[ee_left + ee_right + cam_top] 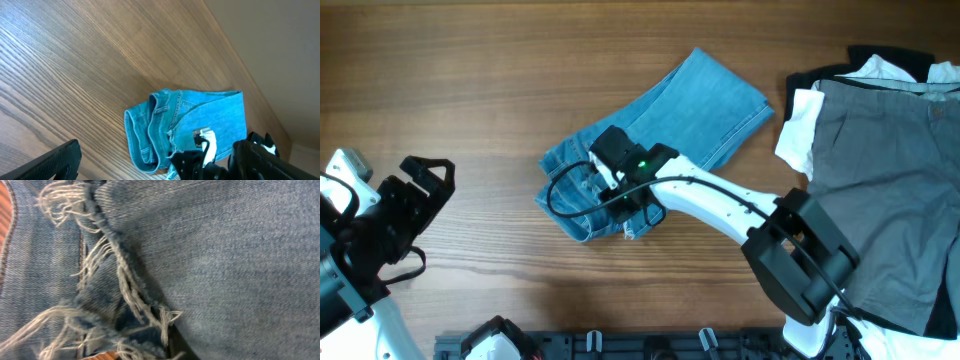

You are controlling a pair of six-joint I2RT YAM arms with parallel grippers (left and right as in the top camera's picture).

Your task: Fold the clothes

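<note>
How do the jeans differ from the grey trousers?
The jeans are light-blue denim, the grey trousers plain grey. The jeans lie partly folded mid-table; the grey trousers lie spread at the right edge over a white garment. The right gripper is down on the jeans, not the grey trousers.

Wooden table — blue jeans folded mid-table; garment heap at its right

The overhead camera is looking straight down on the table. From eight o'clock, the left wrist camera is facing the jeans from afar. The right wrist camera is sitting close against them.
</note>
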